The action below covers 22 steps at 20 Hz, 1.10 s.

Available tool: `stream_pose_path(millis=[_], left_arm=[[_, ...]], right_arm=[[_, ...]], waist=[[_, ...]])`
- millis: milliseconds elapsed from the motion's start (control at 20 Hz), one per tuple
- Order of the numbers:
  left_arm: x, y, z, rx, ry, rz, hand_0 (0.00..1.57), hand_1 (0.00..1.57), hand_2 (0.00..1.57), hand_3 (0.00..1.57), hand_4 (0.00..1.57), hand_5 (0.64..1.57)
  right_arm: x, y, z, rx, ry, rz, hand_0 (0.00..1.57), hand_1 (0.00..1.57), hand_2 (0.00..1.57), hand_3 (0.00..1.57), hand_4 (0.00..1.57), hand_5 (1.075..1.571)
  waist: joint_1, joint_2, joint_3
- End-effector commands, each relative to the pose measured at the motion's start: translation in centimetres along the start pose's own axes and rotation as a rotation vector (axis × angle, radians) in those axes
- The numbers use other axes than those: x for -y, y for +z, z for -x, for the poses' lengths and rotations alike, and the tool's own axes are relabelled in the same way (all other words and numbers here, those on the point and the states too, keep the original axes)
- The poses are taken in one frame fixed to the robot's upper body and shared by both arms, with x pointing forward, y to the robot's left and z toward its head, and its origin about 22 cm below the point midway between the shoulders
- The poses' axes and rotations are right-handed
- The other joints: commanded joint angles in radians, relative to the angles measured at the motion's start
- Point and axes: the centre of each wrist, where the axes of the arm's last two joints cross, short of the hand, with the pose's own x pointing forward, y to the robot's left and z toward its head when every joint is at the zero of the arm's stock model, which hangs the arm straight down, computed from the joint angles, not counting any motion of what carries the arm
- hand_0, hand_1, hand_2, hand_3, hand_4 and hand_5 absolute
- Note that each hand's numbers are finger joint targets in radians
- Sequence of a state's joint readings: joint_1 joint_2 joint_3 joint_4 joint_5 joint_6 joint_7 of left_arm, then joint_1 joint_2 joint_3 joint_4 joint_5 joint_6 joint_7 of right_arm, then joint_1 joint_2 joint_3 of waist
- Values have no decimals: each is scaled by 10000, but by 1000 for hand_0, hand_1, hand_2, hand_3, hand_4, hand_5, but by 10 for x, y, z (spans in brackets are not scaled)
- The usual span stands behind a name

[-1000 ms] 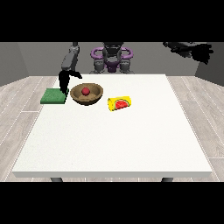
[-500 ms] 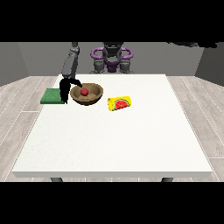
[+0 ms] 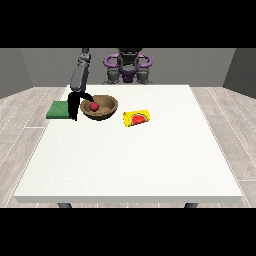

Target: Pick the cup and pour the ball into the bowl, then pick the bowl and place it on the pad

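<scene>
My hand at the view's left (image 3: 75, 104) hangs down from my grey forearm, its dark fingers pointing toward the surface (image 3: 130, 160). One part of it curves over the near-left rim of the bowl (image 3: 101, 107), so it looks as though my thumb and fingers are still open around that rim, though the hand is small here and the exact lie of the fingers is hard to read. The bowl is brown and stands upright on the surface, just right of my hand. Inside it lies the red ball (image 3: 93, 106), toward the bowl's left side, close to where my hand meets the rim.

Behind my hand and to its left sits the green pad (image 3: 58, 109), flat on the surface at its left edge; the bowl is beside the pad, not on it. To the right of the bowl, a little apart from it, the yellow cup (image 3: 137, 118) lies on its side, with a red and green watermelon picture on its wall.

My other hand does not show anywhere in the view.
</scene>
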<state>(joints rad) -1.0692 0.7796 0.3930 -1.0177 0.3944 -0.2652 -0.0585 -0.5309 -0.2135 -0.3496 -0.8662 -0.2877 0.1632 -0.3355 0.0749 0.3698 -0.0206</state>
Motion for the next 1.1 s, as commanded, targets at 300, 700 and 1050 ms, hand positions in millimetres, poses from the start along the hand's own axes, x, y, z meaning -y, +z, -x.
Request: stream_pose_path(millis=[300,700,1050], left_arm=[[12,-13,-20,426,243,376,0,0,0,0,0,1541],[3,-10,-19,540,248,359,0,0,0,0,0,1537],[-2,-15,-28,93,311,255,0,0,0,0,0,1546]], right_arm=[[-46,-12,13,-245,-53,313,0,0,0,0,405,1570],[-59,6,37,-1306,550,798,0,0,0,0,431,1568],[-18,12,28,-2298,3320,1736,1571,1571,1571,1571,1160,1432]], waist=[[642,617,211],[850,513,205],[775,226,197]])
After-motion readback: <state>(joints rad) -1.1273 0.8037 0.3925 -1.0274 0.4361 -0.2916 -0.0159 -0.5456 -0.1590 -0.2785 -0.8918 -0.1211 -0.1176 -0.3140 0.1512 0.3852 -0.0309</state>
